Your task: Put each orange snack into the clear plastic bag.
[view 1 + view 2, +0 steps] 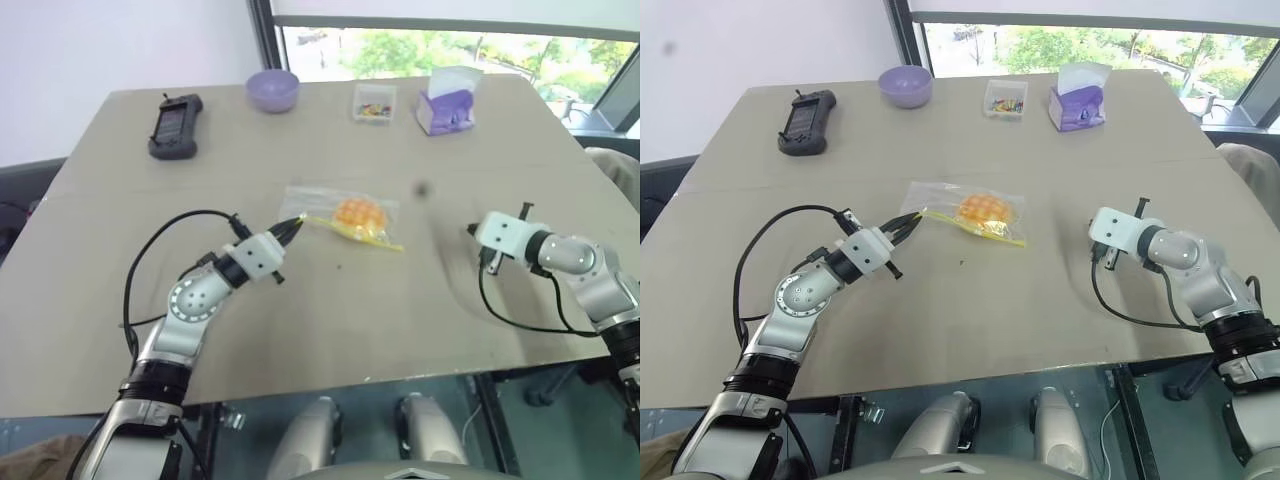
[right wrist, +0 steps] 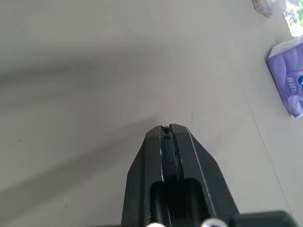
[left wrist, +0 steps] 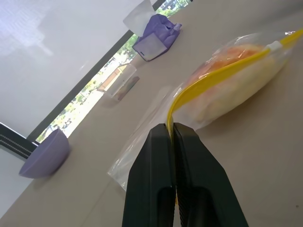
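Observation:
The clear plastic bag (image 1: 345, 218) lies in the middle of the table with its yellow seal strip (image 3: 222, 75) along the near edge. One round orange snack (image 1: 359, 214) with a grid top sits inside it. My left gripper (image 1: 296, 226) is shut on the left end of the seal strip, pinching it between its black fingers (image 3: 154, 179). To the right of the bag, well apart from it, my right gripper (image 1: 473, 232) is shut on nothing over bare table; its fingers (image 2: 168, 146) are pressed together.
Along the far edge of the table (image 1: 330, 330) stand a black handheld device (image 1: 175, 125), a purple bowl (image 1: 272, 90), a small clear box of coloured bits (image 1: 374, 102) and a purple tissue pack (image 1: 448, 103).

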Robot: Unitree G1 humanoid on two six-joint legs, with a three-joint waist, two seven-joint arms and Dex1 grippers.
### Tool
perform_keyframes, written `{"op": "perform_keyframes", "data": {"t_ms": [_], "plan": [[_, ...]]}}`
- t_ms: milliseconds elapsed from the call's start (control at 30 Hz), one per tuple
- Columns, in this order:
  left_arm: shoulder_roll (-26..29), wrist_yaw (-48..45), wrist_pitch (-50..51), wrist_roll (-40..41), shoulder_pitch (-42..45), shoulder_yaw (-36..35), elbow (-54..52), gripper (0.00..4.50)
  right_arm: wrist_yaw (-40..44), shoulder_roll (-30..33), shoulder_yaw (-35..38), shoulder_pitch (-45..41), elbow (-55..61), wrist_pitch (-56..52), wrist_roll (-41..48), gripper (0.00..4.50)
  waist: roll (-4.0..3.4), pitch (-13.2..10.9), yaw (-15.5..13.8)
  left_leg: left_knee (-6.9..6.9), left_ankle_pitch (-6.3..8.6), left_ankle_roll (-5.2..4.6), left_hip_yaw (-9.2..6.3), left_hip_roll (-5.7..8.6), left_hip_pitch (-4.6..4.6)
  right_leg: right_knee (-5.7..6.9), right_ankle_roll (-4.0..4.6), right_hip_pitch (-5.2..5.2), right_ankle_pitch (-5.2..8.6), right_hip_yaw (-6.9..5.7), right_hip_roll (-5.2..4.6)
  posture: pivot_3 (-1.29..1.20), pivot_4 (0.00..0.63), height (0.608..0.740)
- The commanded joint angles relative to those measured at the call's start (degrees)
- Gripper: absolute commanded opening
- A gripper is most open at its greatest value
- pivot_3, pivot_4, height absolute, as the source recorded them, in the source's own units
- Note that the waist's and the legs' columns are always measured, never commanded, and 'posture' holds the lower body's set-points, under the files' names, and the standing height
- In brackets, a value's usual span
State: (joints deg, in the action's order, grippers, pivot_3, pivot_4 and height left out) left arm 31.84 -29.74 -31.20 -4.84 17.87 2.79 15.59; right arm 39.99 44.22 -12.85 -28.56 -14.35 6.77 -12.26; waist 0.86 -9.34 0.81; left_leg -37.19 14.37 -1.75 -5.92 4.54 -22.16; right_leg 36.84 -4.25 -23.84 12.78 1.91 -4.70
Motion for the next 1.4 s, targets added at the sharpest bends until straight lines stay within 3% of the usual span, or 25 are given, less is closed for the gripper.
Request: {"op": "perform_keyframes", "data": {"t_ms": [33,200,300,467,800,1067,1200,1400], "plan": [[0.04,-0.08,0.80,0.91,0.45,-0.57,-3.05,0.00,4.48,-2.14,2.78,0.57,8.37,-3.53,7.40,0.01,0.00,0.00,0.02,0.00,0.00,0.00,0.00,-0.02,0.00,0.00,0.00,0.00,0.00,0.00,0.01,0.00,0.150,0.740],[0.20,-0.39,1.76,0.91,0.41,-0.59,-4.01,0.00,6.44,-5.76,3.45,2.16,19.35,-9.74,13.18,2.33,0.00,0.00,-0.15,-0.01,0.03,-0.05,-0.04,-0.04,-0.03,-0.02,0.00,0.00,0.00,-0.03,0.00,0.00,0.150,0.740],[0.26,-0.54,1.98,0.74,0.54,-0.55,-4.08,0.00,7.96,-8.59,0.78,2.56,25.10,-14.45,15.42,2.33,0.00,0.00,-0.14,-0.02,0.12,-0.19,-0.06,-0.03,-0.03,-0.02,0.00,0.00,0.00,-0.04,-0.01,0.00,0.150,0.740],[0.15,-0.49,1.85,0.44,0.84,-0.39,-3.52,0.00,5.59,-14.15,-3.76,0.78,25.82,-16.87,11.54,2.33,0.00,0.00,-0.10,-0.02,0.11,-0.18,-0.08,-0.06,-0.02,-0.01,0.00,0.00,0.00,-0.07,0.02,0.00,0.150,0.740],[-0.19,-0.20,1.67,-0.14,0.75,-0.18,-3.02,0.00,-2.27,-22.37,-8.97,-3.70,7.05,-5.80,1.75,2.33,0.00,0.00,0.02,-0.03,-0.01,0.02,-0.10,0.01,-0.03,-0.01,0.00,-0.01,0.00,-0.12,0.01,0.00,0.150,0.740],[-0.07,0.00,2.31,-0.37,0.34,-0.37,-4.09,0.00,-4.10,-25.35,-8.50,-7.14,-2.84,2.03,-0.03,2.33,0.00,0.00,0.10,0.00,-0.01,0.02,-0.10,0.01,-0.03,-0.01,0.00,-0.03,0.00,-0.11,0.02,0.00,0.150,0.740],[-0.07,0.02,2.72,-0.51,0.18,-0.42,-4.65,0.00,-3.80,-25.30,-7.82,-7.53,-3.01,3.76,0.12,1.22,0.00,0.00,0.10,0.00,-0.01,0.02,-0.11,0.02,-0.02,-0.01,0.00,-0.03,0.00,-0.11,0.02,0.00,0.150,0.740],[-0.17,0.00,3.65,-0.61,0.10,-0.33,-5.34,0.00,-2.93,-24.45,-7.26,-7.18,0.02,3.88,0.26,1.22,-0.01,0.00,0.09,0.00,-0.01,0.02,-0.11,0.02,-0.03,-0.01,0.00,-0.03,0.00,-0.11,0.02,0.00,0.150,0.740]]}}
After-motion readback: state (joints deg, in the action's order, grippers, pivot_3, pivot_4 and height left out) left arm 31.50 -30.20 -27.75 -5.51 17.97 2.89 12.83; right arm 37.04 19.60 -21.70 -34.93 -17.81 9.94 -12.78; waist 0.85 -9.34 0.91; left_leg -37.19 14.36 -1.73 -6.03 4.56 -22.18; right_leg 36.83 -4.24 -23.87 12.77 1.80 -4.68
